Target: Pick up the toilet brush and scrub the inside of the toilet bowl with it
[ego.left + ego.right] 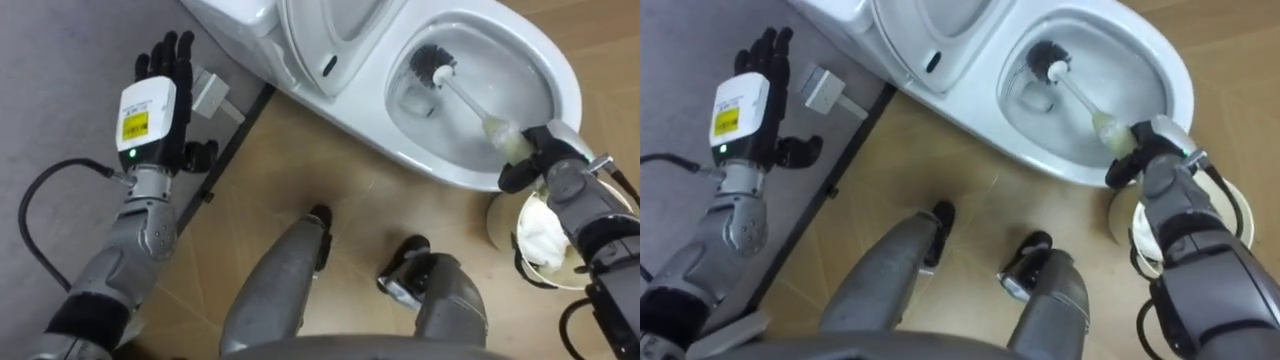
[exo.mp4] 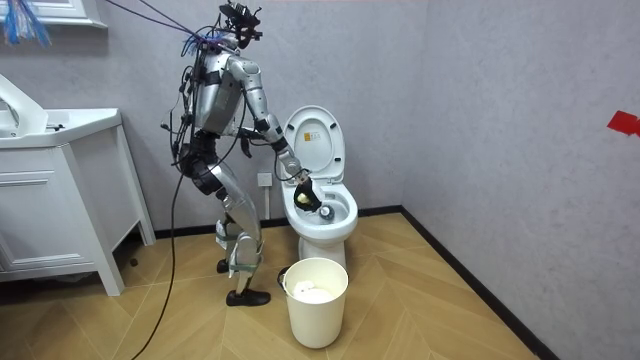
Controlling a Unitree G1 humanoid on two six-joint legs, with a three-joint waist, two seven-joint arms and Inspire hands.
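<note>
A white toilet (image 1: 560, 75) stands before me with its lid up. My right hand (image 1: 545, 160) is shut on the pale handle of a toilet brush (image 1: 470, 105), at the bowl's near rim. The brush's black head (image 1: 432, 65) rests deep in the bowl near the water. In the right eye view that hand (image 1: 1145, 150) grips the brush (image 1: 1080, 100) the same way. My left hand (image 1: 165, 85) hangs open out to the left, by the grey wall, holding nothing. In the room view I stand left of the toilet (image 2: 325, 205), right arm reaching into the bowl.
A white bin (image 2: 316, 298) with white paper inside stands on the wooden floor by my right foot. A white socket (image 1: 212, 95) sits low on the wall. A white vanity (image 2: 60, 200) stands at the room view's left.
</note>
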